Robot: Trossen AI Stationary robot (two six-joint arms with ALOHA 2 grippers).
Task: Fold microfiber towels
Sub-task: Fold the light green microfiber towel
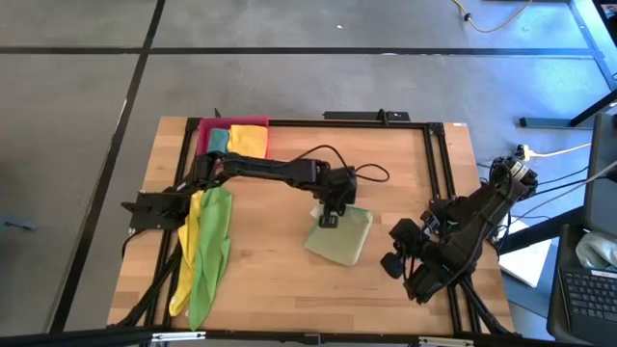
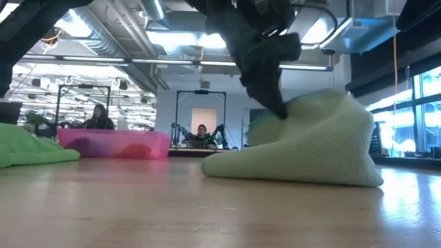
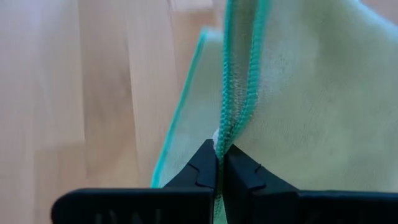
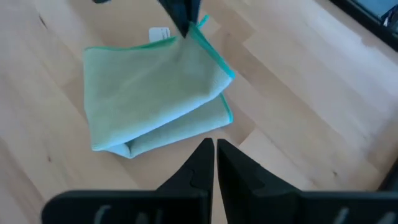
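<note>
The pale olive-green towel point(image 1: 344, 235) lies folded mid-counter point(image 1: 280, 280), its teal-stitched edge pinched and lifted by the left gripper point(image 1: 329, 220); a small white label point(image 4: 160, 32) shows at one corner, its print too small to read. A pink-red tray point(image 1: 253, 122) at the far edge holds a yellow towel point(image 1: 248, 141) and a teal towel point(image 1: 217, 141). The right gripper point(image 1: 393, 264) waits closed and empty near the counter's right edge.

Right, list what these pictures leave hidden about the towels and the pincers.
- Teal towel in the pink-red tray: high view, partly under the yellow towel.
- Pale olive-green microfiber towel: low view, its far side is hidden behind its own bulk.
- Left pincer, shut on that towel's teal-stitched edge: left wrist view, cloth fills much of the picture.
- Right pincer: shut, holding nothing.
</note>
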